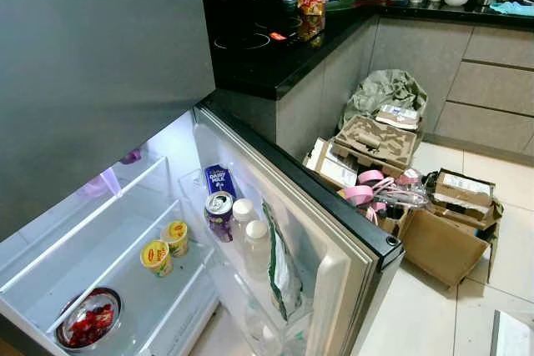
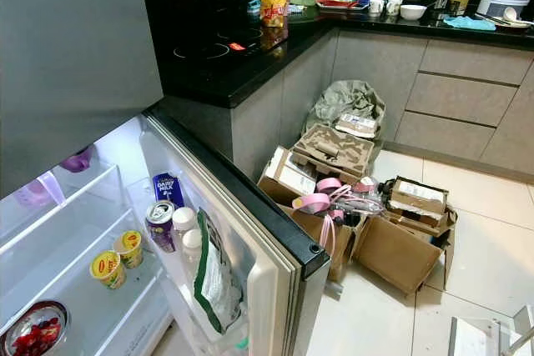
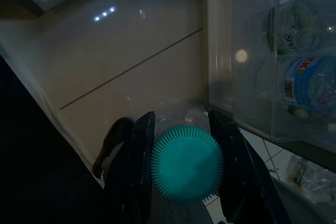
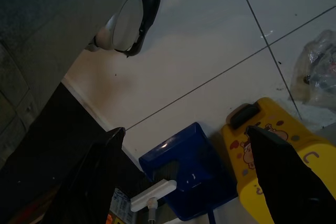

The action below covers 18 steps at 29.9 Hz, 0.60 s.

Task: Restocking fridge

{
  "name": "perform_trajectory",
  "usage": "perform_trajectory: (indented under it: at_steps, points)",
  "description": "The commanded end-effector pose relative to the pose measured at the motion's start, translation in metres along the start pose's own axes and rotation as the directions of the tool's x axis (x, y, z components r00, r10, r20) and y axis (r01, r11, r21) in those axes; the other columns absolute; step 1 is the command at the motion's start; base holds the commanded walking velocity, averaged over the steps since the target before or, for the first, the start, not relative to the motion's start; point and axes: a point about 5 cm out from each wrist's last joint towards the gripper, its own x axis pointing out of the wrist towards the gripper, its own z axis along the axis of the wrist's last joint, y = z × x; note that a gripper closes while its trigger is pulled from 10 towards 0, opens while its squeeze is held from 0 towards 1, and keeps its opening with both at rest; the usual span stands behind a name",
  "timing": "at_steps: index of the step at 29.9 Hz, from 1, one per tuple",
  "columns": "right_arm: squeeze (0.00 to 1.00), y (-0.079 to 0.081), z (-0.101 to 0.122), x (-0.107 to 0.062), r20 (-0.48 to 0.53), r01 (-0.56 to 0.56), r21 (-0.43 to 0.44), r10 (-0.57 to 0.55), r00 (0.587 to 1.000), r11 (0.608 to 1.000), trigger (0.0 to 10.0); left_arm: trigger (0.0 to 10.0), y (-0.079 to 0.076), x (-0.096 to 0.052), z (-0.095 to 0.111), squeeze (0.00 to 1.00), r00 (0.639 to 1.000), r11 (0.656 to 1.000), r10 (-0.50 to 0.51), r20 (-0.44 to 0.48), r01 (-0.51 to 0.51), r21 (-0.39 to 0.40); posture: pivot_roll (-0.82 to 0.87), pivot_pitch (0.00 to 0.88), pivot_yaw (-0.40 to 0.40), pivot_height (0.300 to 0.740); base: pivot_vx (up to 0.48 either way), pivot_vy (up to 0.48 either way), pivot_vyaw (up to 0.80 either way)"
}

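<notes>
Left wrist view: left pincer (image 3: 181, 177) pinching a teal-capped bottle (image 3: 186, 163) low beside the open fridge door (image 1: 334, 248), whose rack already holds 1 can (image 1: 219, 213) and 2 bottles; right pincer (image 4: 184, 182) spread, idle; restocking partway.

Both head views look down from above into the open fridge (image 1: 125, 264) and share the door (image 2: 242, 231) and boxes (image 1: 434, 223). Each wrist view looks closely along its gripper toward the floor (image 4: 210, 40).
</notes>
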Motion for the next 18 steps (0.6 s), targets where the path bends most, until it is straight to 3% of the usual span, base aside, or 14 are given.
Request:
perform_trajectory:
  at_steps: [1,18]
  points:
    - [0.00,0.0021,0.0011,0.0008,0.010,-0.004,0.004,0.004,1.000,1.000,10.0,10.0,0.0005,-0.0011,-0.0122,0.00,0.999,1.000,0.012,-0.050,-0.011,0.003,-0.09,0.000,-0.003,0.740,0.000,0.000,0.00]
    - [0.00,0.0026,0.0024,0.0009,0.018,-0.004,0.005,0.004,1.000,1.000,10.0,10.0,-0.0002,-0.0007,-0.0104,0.00,0.999,1.000,0.011,-0.046,-0.011,0.004,-0.09,0.000,-0.004,0.740,0.000,0.000,0.00]
